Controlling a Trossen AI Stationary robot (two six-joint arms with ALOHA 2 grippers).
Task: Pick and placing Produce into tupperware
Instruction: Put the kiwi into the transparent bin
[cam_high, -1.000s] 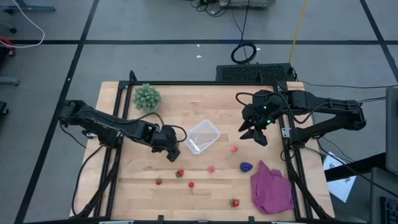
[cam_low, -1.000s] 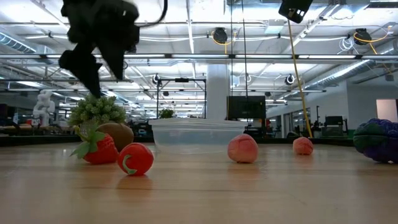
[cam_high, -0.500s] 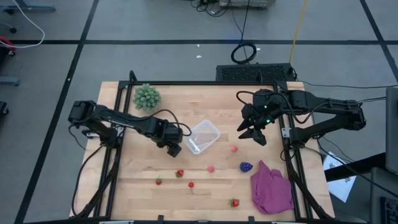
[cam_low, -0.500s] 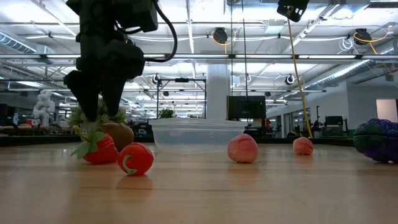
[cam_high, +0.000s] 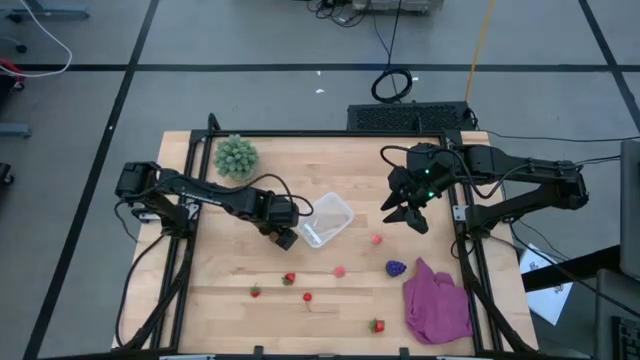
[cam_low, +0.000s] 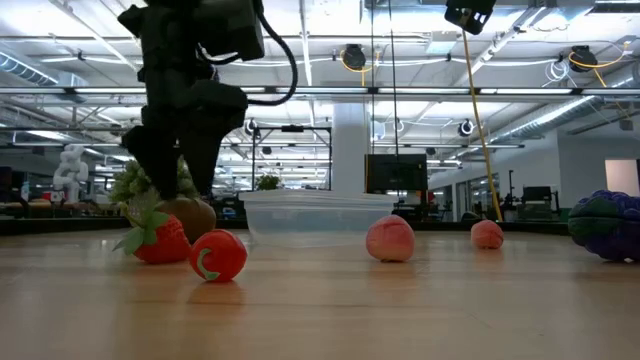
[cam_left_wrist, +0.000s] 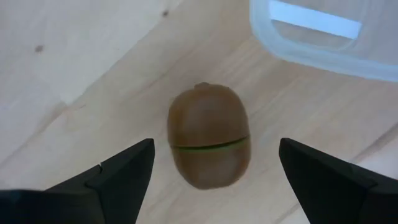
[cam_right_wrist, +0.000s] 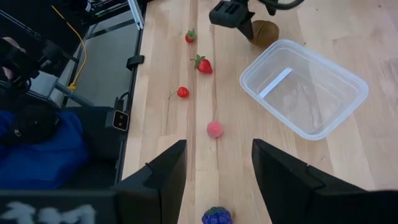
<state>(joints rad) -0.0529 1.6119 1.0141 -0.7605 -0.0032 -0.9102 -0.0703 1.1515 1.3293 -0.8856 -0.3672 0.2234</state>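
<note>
My left gripper (cam_high: 284, 236) is open, just left of the clear tupperware (cam_high: 326, 220). In the left wrist view the brown round fruit (cam_left_wrist: 209, 144) lies on the wood between my left gripper's (cam_left_wrist: 216, 152) two fingers, apart from both. The low view shows that gripper (cam_low: 178, 178) just above the brown fruit (cam_low: 190, 215). Small red fruits (cam_high: 289, 278), pink ones (cam_high: 339, 270) and the purple cluster (cam_high: 396, 268) lie scattered on the near half of the table. My right gripper (cam_high: 408, 218) hangs open above the table, right of the tupperware.
A green spiky plant (cam_high: 236, 156) stands at the far left corner. A purple cloth (cam_high: 437, 300) lies crumpled at the near right. A strawberry (cam_low: 155, 240) and a red ball (cam_low: 218, 255) sit near the brown fruit. Bare wood lies along the far edge.
My left gripper has moved a little toward the tupperware and come down until its open fingers stand around the brown fruit. The fruits and the tupperware have stayed in place.
</note>
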